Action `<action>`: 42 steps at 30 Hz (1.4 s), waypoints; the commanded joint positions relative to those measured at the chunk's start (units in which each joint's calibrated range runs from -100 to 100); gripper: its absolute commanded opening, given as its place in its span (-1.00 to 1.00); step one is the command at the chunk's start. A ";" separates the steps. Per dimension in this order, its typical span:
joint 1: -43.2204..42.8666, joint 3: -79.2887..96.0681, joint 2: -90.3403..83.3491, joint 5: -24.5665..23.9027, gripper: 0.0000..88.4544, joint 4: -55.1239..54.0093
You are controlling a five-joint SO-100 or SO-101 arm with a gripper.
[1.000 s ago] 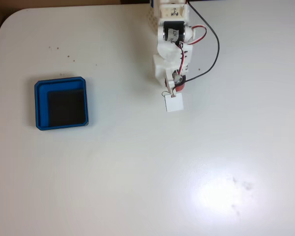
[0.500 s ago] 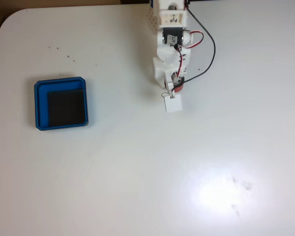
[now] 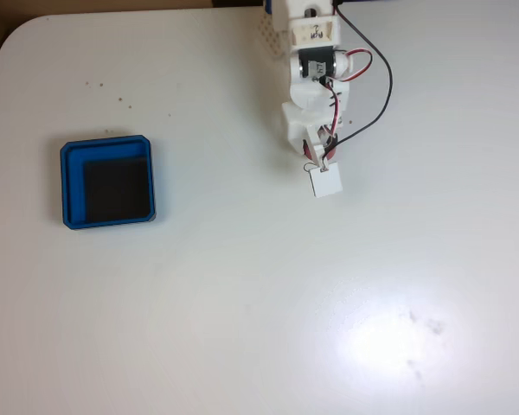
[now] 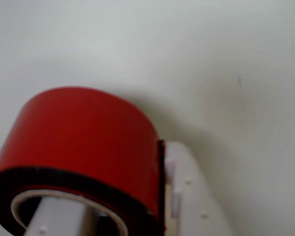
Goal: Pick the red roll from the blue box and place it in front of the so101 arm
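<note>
Open white table [image 3: 268,294] spreads across the centre, bottom and right of the fixed view, free for passage. The blue box [image 3: 107,182] sits alone at left, well apart from the so101 arm [image 3: 315,78] at upper centre, whose looping wires [image 3: 379,95] bulge toward the right.

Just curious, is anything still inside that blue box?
The blue box shows a bare black floor. The red roll sits on the gripper, with one finger through its hole, over the white table.

red roll [image 4: 83,142] gripped, white fingers [image 4: 191,196] through and beside it
</note>
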 commanded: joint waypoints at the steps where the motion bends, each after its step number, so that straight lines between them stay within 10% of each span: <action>1: -0.08 1.36 -1.21 -0.27 -0.98 -0.80; 42: -1.06 2.26 -1.29 -0.35 -0.90 -1.30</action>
